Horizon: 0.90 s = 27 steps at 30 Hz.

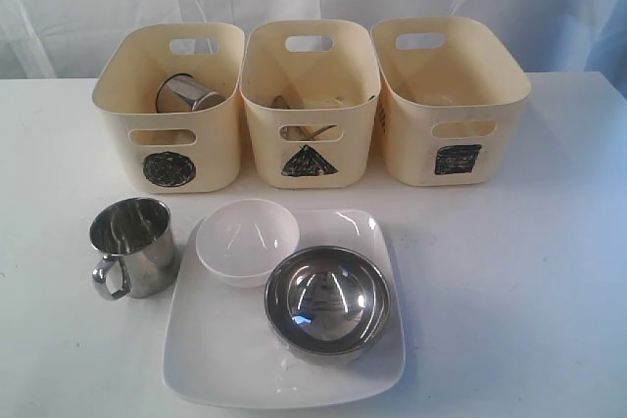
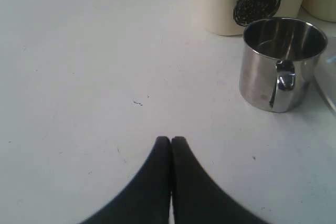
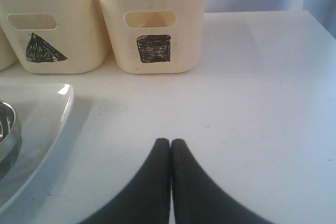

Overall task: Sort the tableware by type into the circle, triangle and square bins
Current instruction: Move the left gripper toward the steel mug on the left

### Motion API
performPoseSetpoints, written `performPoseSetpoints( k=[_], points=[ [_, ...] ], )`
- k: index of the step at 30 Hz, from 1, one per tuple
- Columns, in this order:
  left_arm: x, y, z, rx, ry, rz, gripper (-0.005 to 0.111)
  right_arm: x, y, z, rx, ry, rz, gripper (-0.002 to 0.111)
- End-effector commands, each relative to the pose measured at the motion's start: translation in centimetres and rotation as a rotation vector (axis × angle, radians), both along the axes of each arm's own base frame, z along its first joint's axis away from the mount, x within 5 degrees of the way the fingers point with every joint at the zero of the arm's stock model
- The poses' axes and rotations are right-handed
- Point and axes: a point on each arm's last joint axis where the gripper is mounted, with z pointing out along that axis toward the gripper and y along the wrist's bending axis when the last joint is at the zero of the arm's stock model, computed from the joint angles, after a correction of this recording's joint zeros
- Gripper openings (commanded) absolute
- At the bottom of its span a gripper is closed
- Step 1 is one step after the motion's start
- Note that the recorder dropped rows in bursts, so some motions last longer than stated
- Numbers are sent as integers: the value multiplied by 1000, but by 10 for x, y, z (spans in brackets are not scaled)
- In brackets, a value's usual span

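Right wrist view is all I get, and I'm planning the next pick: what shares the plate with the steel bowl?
Observer: A small white bowl sits beside the steel bowl on the plate.
Operator: Any mug out on the table?
Observer: Yes, one steel mug stands upright, left of the plate.
Operator: Anything in the circle bin?
Observer: A second mug lies tilted inside the circle bin.
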Motion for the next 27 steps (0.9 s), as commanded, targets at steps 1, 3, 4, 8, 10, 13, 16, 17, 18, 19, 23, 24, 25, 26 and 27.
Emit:
performPoseSetpoints(
  k=[1, 3, 4, 8, 10, 13, 16, 17, 18, 19, 23, 24, 25, 26, 27],
  points=[
    [0, 0, -1, -7, -4, 3, 0, 0, -1, -2, -9, 0, -7, 0],
    [0, 0, -1, -7, -4, 3, 0, 0, -1, -2, -9, 0, -7, 0],
    [0, 0, -1, -7, -4, 3, 0, 0, -1, -2, -9, 0, -7, 0],
    [0, 0, -1, -7, -4, 3, 0, 0, -1, -2, -9, 0, -7, 0],
    [0, 0, -1, -7, -6, 4, 0, 0, -1, -2, -9, 0, -7, 0],
    [1, 0, 2, -7, -40, 5, 0, 0, -1, -2, -9, 0, -7, 0],
    [3, 0, 12, -60, -140, 23, 0, 0, -1, -2, -9, 0, -7, 0],
    [4, 0, 17, -152, -196, 42, 0, 0, -1, -2, -9, 0, -7, 0],
    [5, 1, 23, -284, -248, 66, 0, 0, -1, -2, -9, 0, -7, 0],
    [5, 1, 28, -445, -292, 92, 0, 0, -1, -2, -9, 0, -7, 0],
    [5, 4, 39, -800, -387, 134, 0, 0, -1, -2, -9, 0, -7, 0],
    [5, 5, 40, -883, -383, 144, 0, 0, -1, -2, -9, 0, -7, 0],
    [5, 5, 40, -960, -374, 152, 0, 0, -1, -2, -9, 0, -7, 0],
    [5, 4, 39, -992, -363, 156, 0, 0, -1, -2, -9, 0, -7, 0],
    [4, 4, 39, -995, -349, 157, 0, 0, -1, -2, -9, 0, -7, 0]
  ],
)
